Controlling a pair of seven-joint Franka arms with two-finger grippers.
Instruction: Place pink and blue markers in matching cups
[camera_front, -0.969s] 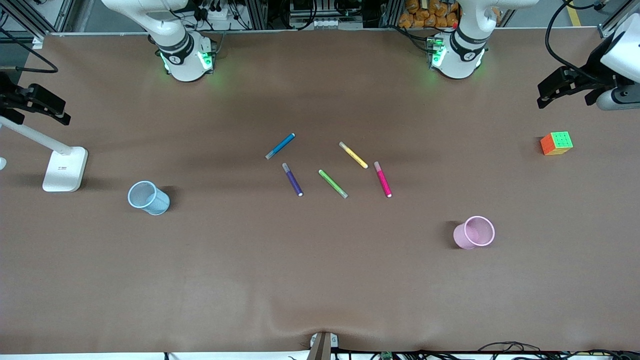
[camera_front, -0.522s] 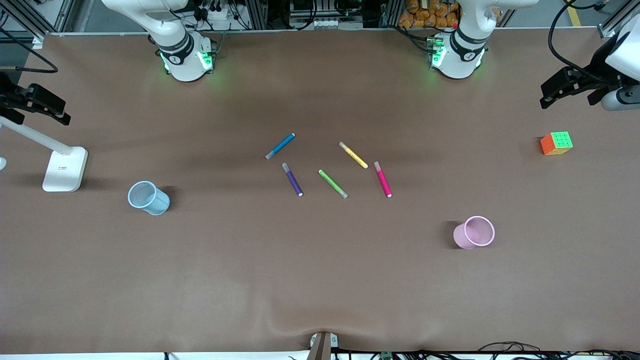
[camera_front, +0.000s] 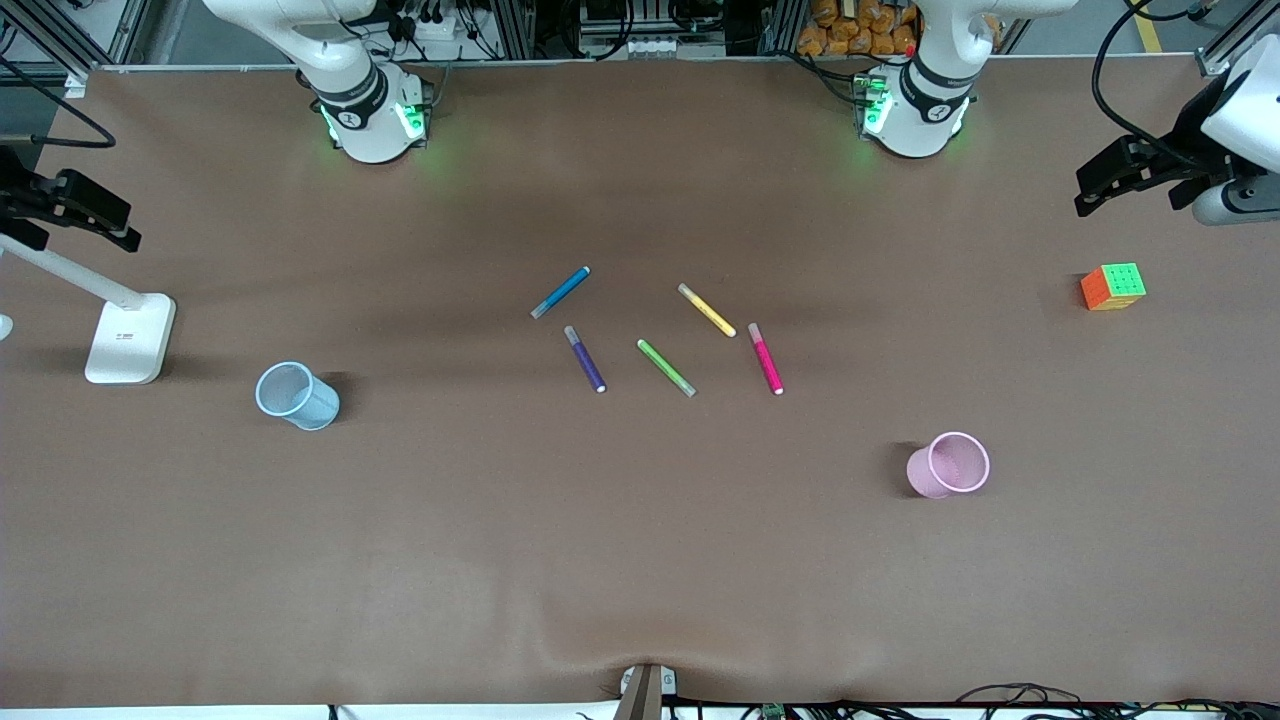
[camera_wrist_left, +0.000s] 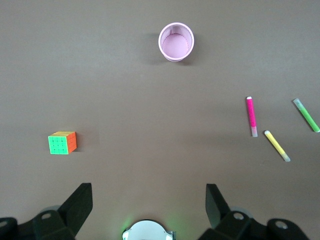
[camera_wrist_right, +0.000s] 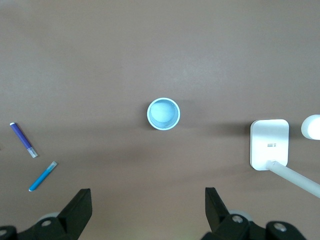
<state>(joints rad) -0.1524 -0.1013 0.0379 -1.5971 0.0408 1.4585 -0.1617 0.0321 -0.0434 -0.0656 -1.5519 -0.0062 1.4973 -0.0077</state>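
Centrally on a brown paper-covered table (camera_front: 640, 560), a magenta-pink marker (camera_front: 766, 358) and a sky-blue marker (camera_front: 560, 292) lie flat among other pens. Nearer the camera stand a pale pink mesh cup (camera_front: 950, 465), toward the left arm's end, and a light blue mesh cup (camera_front: 296, 395). Both the left gripper (camera_wrist_left: 149, 205) and right gripper (camera_wrist_right: 148, 206) hover wide apart, empty, at the table's ends.

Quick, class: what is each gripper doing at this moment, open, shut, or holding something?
Left gripper: open, holding nothing, up over the table near the puzzle cube.
Right gripper: open, holding nothing, up over the blue cup.
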